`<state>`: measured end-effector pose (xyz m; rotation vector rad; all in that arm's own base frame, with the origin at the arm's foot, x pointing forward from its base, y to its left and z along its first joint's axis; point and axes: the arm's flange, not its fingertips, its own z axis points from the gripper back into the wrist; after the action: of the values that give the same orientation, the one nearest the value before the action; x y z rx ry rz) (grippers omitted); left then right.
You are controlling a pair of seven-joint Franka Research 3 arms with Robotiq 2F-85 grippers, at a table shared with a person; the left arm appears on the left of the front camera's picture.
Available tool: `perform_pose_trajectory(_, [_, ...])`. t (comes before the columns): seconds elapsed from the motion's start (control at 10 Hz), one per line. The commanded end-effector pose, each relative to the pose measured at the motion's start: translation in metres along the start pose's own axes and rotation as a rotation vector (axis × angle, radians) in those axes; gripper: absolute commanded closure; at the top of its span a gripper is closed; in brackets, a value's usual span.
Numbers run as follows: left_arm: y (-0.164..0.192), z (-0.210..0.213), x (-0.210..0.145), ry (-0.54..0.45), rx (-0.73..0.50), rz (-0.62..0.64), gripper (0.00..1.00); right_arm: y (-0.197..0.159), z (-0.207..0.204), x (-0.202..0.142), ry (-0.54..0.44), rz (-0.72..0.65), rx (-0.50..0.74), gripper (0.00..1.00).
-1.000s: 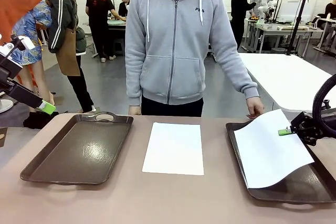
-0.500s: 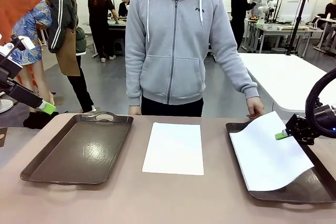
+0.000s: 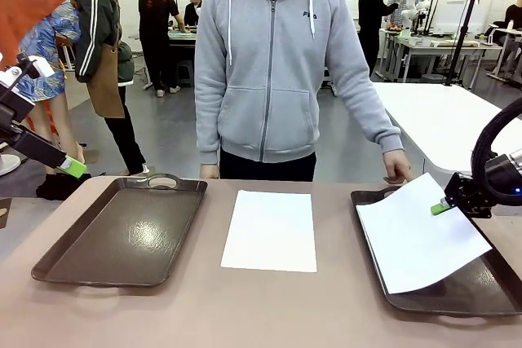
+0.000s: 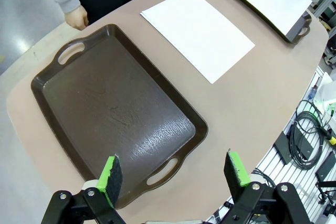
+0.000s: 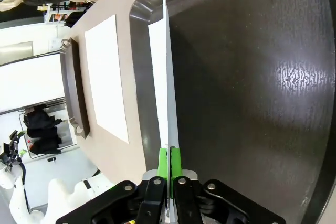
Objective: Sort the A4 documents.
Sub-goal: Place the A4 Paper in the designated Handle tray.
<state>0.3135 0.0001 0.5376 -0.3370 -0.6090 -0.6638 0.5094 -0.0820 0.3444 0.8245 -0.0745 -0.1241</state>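
Jaws on the right gripper point(image 5: 169, 153) are pinched tight on one edge of a thin white paper sheet point(image 3: 416, 234). They hold that edge up over the dark brown plastic tray on the right point(image 3: 489, 287), and the sheet's low end seems to rest on the tray. Jaws on the left gripper point(image 4: 176, 169) are wide apart with nothing in them, above the near end of the dark brown plastic tray on the left point(image 3: 122, 234). That tray has no paper in it.

A second flat white paper sheet point(image 3: 270, 230) lies on the brown worktop point(image 3: 245, 307) between the trays. At the far side, a person's hand point(image 3: 397, 167) is by the right tray's far corner.

I think the sorting is only partly done: one sheet is in the air and one waits on the worktop.

The right wrist view shows the held sheet from its edge, a thin line between the green pads point(image 5: 163, 163), with bare tray only to the right of it. The front view shows its flat face.
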Motion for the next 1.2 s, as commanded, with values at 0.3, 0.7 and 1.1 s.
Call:
perform_pose_trajectory(0.3, [0.001,-0.001,-0.001,-0.006,-0.014,0.0,0.0,-0.012,-0.011,0.005,0.025,-0.035,-0.073,0.99])
perform_pose_trajectory(0.7, [0.001,-0.001,-0.001,-0.006,-0.014,0.0,0.0,-0.022,-0.008,0.007,-0.01,-0.031,-0.104,0.99])
perform_pose_trajectory(1.1, [0.001,-0.001,-0.001,-0.006,-0.014,0.0,0.0,-0.025,-0.009,0.009,-0.01,-0.033,-0.145,0.99])
